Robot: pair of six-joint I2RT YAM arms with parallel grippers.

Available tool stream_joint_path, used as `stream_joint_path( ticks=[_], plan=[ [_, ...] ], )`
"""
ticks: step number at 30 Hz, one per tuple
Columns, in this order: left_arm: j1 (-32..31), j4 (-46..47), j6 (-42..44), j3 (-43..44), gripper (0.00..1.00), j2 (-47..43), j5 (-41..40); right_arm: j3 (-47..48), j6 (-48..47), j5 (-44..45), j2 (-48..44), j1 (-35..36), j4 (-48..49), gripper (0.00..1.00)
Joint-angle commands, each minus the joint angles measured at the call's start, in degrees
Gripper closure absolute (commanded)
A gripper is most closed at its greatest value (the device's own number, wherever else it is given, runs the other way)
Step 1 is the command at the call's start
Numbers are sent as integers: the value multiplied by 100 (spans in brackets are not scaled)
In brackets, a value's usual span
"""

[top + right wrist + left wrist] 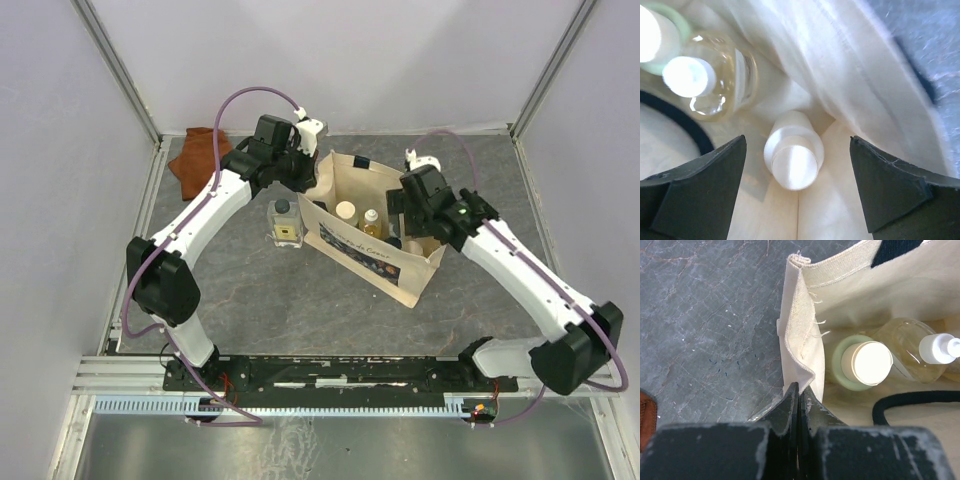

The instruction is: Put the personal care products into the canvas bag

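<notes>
The beige canvas bag (372, 262) stands open in the middle of the table. My left gripper (799, 388) is shut on the bag's rim (799, 335) at its left corner and holds it apart. Inside stand a mint-green bottle (866, 363) and an amber bottle (910, 347), both white-capped. My right gripper (797, 142) reaches into the bag's right end, open. A cream bottle (792, 150) lies between its fingers, untouched by either. A clear square bottle (284, 222) with a dark cap stands on the table just left of the bag.
A rust-brown folded cloth (200, 160) lies at the back left near the frame post. The bag's black handle strap (912, 401) loops along its front wall. White enclosure walls stand on the left, right and far sides.
</notes>
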Motion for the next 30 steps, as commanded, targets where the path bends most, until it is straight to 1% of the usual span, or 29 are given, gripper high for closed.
stream_joint_path(
  ticks=[1,3,7,10,12,16,19,22,25,30],
  plan=[
    [37,101,22,9,97,-104,208,872,-231,434,-579,3,-736,8],
    [40,102,44,59,98,-38,275,1076,-263,482,-782,71,-893,7],
    [65,109,79,263,97,185,471,1486,-210,1068,-1019,375,-1451,7],
    [76,115,126,509,97,393,497,1741,-170,1192,-1196,632,-1605,7],
    [88,109,157,711,97,546,514,1801,-125,1175,-1282,893,-1543,7],
    [127,72,186,1182,97,913,523,1734,10,1421,-1195,1707,-1365,8],
    [177,-23,208,1616,97,1146,515,1538,58,1630,-969,2338,-965,9],
    [239,-59,223,1867,97,1296,527,1416,-22,1672,-622,2896,-424,9],
    [306,-59,200,2004,97,1385,545,1376,-210,1566,-76,3161,127,8],
    [389,-60,220,2079,97,1432,476,1296,-400,987,618,3279,969,7]
  ],
)
